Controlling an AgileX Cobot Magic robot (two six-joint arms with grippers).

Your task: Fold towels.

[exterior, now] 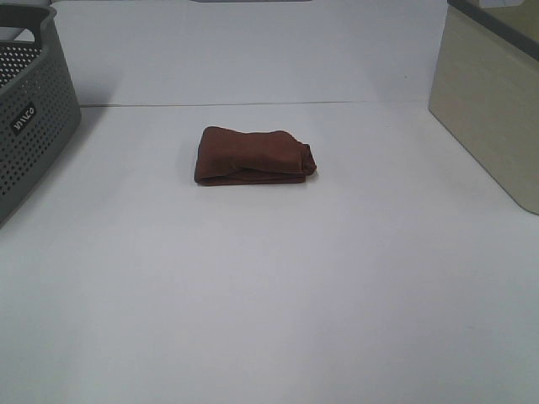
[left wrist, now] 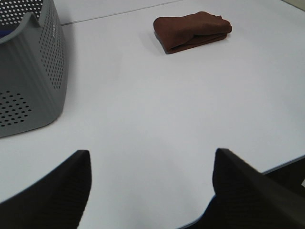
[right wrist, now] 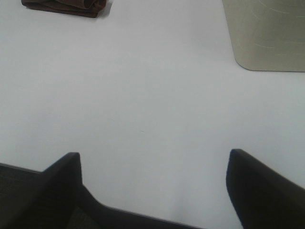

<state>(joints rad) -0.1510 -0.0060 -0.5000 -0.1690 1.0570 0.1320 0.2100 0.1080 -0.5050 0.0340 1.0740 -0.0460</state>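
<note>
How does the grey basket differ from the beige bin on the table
The grey basket has perforated walls; the beige bin has plain solid sides. The basket stands at the left edge of the table, the bin at the right edge. Both are upright with the folded towel lying between them, touching neither.

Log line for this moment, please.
dark reddish-brown terry towel: folded bundle, mid-table | left gripper: open, empty, away from towel | right gripper: open, empty, away from towel
</note>
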